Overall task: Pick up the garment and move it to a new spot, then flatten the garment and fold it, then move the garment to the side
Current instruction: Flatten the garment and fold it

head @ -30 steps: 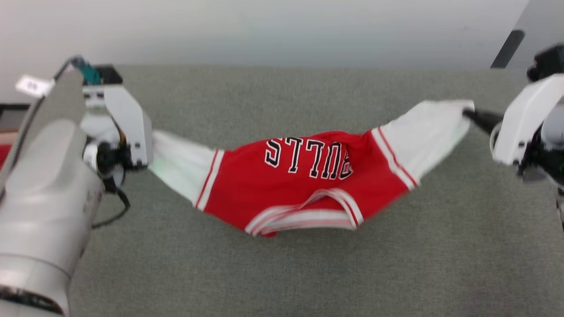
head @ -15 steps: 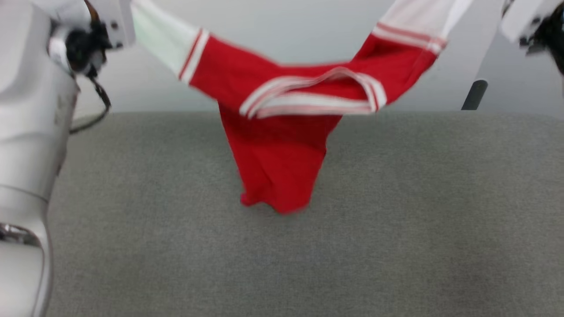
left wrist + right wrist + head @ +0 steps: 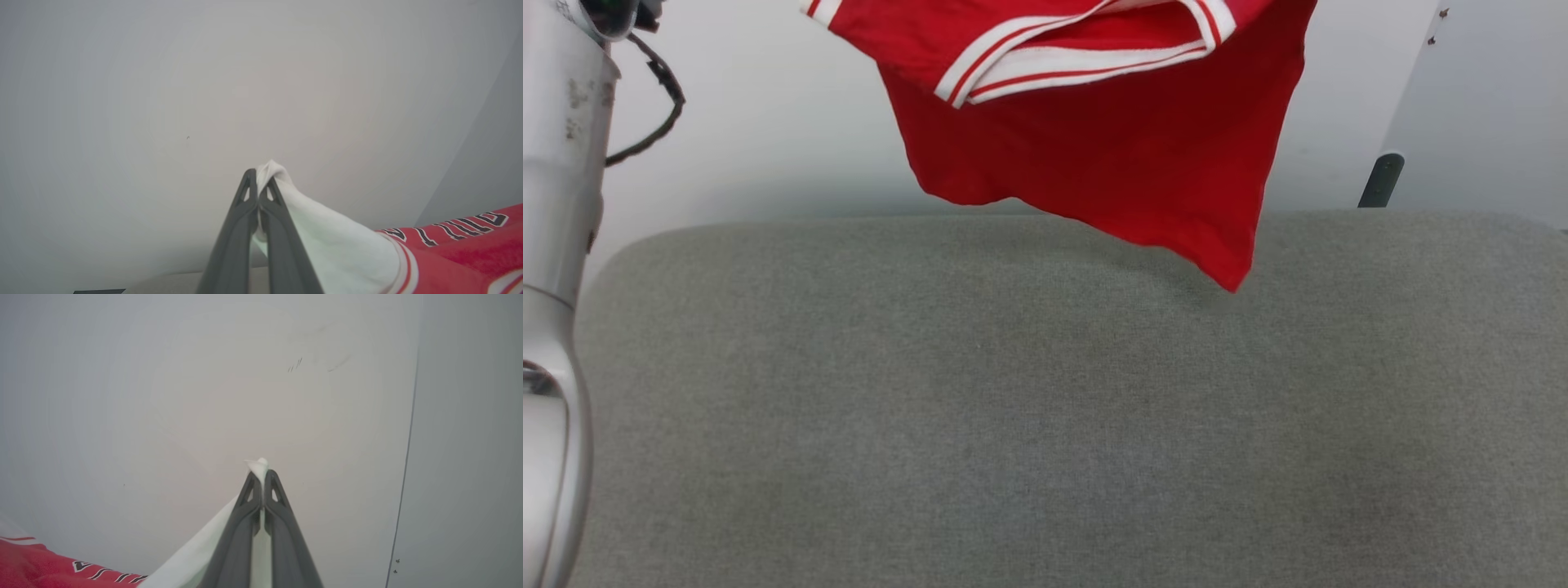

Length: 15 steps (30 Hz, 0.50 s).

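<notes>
Above the grey counter, in the head view, the garment hung in the air. Its red body drooped to a low corner near the counter's far edge, seemingly clear of it, and the striped collar trim faced the camera. A pale forearm with a loose black cable stood at the left edge. A dark handle showed against the wall on the right, well apart from the cloth. Through the left wrist view, the left hand was clenched on the tip of a white sleeve, with black lettering trailing off to the right. Through the right wrist view, the right hand pinched the other white sleeve in the same way. The step looked like a lift straight up off the counter. Next the cloth would need lowering and spreading with the sleeves held wide. Nothing on the counter appeared to block that, though the slanting lower hem might land creased.
</notes>
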Tool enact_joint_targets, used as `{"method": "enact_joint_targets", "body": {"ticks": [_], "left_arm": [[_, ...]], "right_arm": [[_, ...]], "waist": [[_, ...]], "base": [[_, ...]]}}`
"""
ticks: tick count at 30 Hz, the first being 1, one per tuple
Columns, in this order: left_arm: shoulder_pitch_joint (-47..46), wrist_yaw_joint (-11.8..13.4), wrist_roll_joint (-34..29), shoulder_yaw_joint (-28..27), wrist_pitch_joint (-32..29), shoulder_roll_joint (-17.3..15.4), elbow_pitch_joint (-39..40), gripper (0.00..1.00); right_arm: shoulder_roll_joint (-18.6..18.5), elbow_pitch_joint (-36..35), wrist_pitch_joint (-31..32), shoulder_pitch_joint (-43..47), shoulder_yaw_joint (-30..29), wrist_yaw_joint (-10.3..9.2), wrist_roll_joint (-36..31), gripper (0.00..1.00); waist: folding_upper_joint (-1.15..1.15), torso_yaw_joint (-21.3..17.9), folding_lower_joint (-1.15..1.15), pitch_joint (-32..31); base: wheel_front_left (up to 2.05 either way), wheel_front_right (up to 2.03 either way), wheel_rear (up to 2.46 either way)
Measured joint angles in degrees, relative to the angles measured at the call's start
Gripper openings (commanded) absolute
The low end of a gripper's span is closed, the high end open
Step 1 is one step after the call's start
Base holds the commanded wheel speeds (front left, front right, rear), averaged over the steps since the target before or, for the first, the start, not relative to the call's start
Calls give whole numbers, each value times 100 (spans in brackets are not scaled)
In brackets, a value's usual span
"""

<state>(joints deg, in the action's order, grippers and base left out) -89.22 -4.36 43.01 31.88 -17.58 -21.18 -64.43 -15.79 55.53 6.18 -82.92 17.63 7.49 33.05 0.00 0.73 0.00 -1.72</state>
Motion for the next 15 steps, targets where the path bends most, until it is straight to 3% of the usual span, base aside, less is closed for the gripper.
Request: {"method": "enact_joint_targets", "body": {"ticks": [10,15], "left_arm": [[-372,-126,-33,71,348,-16,-222,0],[-921,-115,-189,105,872,-68,-65,0]], "right_arm": [[-46,368,-126,-490,257,0,275,0],[-242,511,-824,-1088,274,0,31,0]], "waist": [[0,-55,0,366],[0,-87,0,866]], "base": [[0,0,0],[0,0,0]]}}
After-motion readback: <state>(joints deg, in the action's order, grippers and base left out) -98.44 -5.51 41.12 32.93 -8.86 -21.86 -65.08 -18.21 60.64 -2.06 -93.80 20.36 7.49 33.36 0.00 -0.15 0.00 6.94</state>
